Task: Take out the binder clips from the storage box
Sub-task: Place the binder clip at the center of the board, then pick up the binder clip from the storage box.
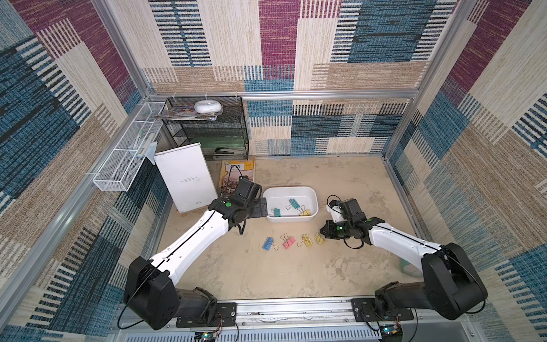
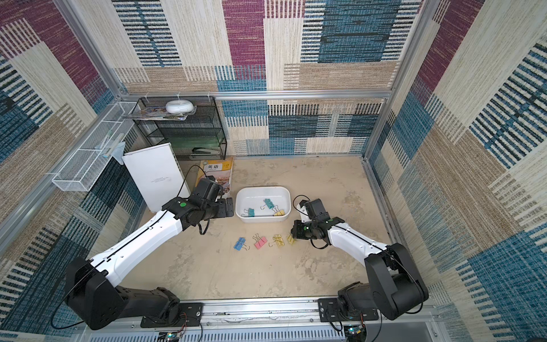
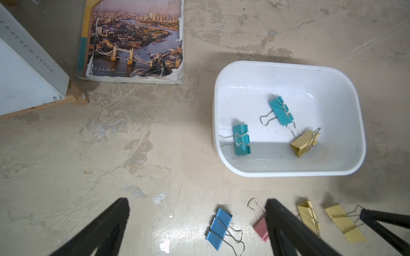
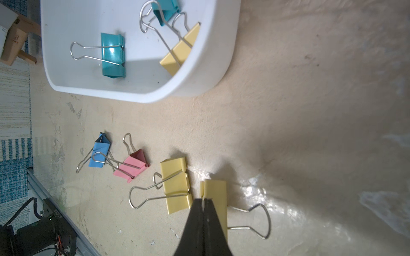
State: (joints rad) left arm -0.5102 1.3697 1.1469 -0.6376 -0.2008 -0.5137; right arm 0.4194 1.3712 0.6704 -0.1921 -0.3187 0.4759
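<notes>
- Four binder clips lie in a row on the table (image 1: 325, 281), nearest the robot: blue clip (image 1: 268, 243), pink clip (image 1: 288, 242), yellow clip (image 1: 307, 239) and end yellow clip (image 1: 319, 237). They are spaced apart, apparently so that none tangles with the next.
- One right gripper (image 4: 203, 200) has its jaws pressed together, tips at the end yellow clip. It cannot be told whether they pinch it. The gripper is probably there to extend the row.
- One storage box (image 1: 291, 188) sits just beyond the row. Three clips are not yet taken out: left teal clip (image 1: 276, 212), far teal clip (image 1: 294, 203) and boxed yellow clip (image 1: 305, 212), whose handle overlaps the far teal clip.
- One left gripper (image 3: 197, 200) is spread wide and holds nothing. It sits beside the box's left end, probably waiting its turn.
</notes>
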